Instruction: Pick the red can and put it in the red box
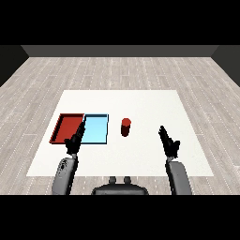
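On the white table [140, 101], in the head view, the red can [125, 127] is standing upright, just to the right of the light blue tray [95, 130] and apart from it. The red tray [68, 128] is lying touching the blue one on its far left side. The left hand [75, 140] is hovering over the seam between the two trays, its fingers straight and holding nothing. The right hand [169, 142] is hanging well to the right of the can, fingers likewise extended and carrying nothing. The can is probably light and rigid, with a smooth, possibly slippery wall, so curling the fingers round its middle from the side looks the safest hold. No other view is showing.
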